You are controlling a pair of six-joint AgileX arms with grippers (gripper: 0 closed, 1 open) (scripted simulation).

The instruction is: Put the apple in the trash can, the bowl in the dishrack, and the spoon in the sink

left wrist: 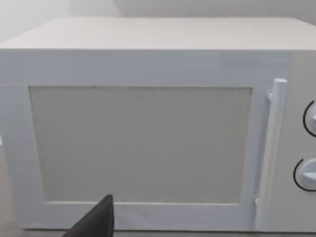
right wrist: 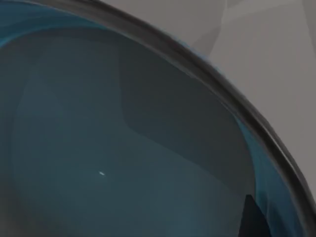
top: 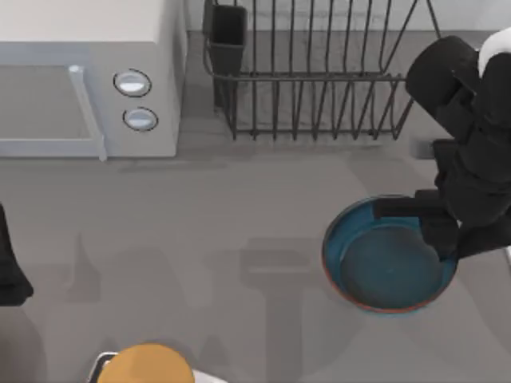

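Left arm: a dark piece of it sits at the table's left edge, well apart from the bowl, parked; the left gripper's open or shut state I cannot tell.
Microwave-like box: white, two round knobs, left of the bowl and beside the dishrack. The left wrist view faces its door and handle squarely, which the top view gives only from above; a dark fingertip edges into that view.
Orange-yellow round thing: at the near edge, left of the bowl; not part of the task.
Dishrack: dark wire rack just behind the bowl, with its utensil cup at the corner toward the box. Being so near, it makes a short carry for the bowl, I judge.
Bowl: blue, upright on the table, in front of the dishrack.
Right gripper: over the bowl's rim on the side away from the box, seemingly placed to pinch the wall. Whether it grips the rim or stands open I cannot tell.
Right wrist view: the bowl's blue inside and dark rim up close, with one dark fingertip inside the wall, a relation the top view hides beneath the arm.
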